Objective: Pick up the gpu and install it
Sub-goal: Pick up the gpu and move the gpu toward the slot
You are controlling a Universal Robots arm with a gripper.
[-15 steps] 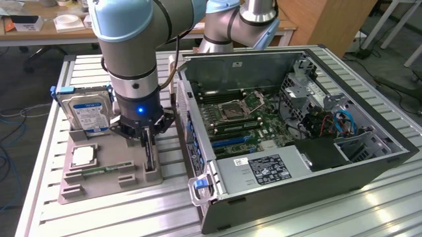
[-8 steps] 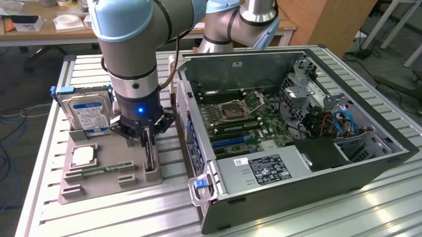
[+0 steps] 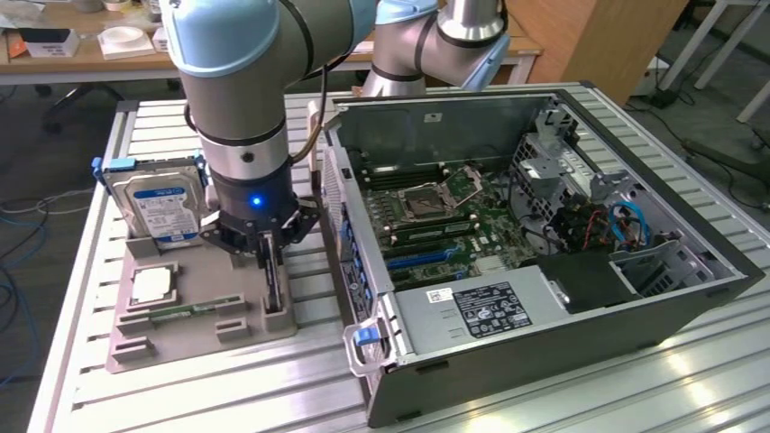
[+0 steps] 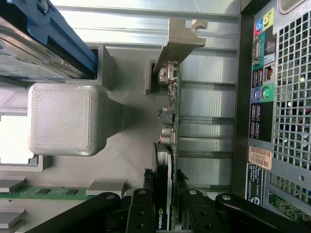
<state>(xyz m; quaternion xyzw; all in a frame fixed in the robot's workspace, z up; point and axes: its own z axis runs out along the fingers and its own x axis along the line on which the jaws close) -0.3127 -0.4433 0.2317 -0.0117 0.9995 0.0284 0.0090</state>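
Observation:
The gpu stands edge-on in a slot of the grey holder tray, beside the open computer case. In the wrist view the gpu is a thin green board with a black cooler, and its silver end bracket is at the far end. My gripper is lowered straight over the card. Its black fingers sit on both sides of the card and press against it, so my gripper is shut on the gpu. The card still rests in its slot.
A blue-labelled hard drive stands upright at the tray's back. A processor and a narrow memory stick lie on the tray. The case's motherboard faces up; its rear port panel is close beside the card.

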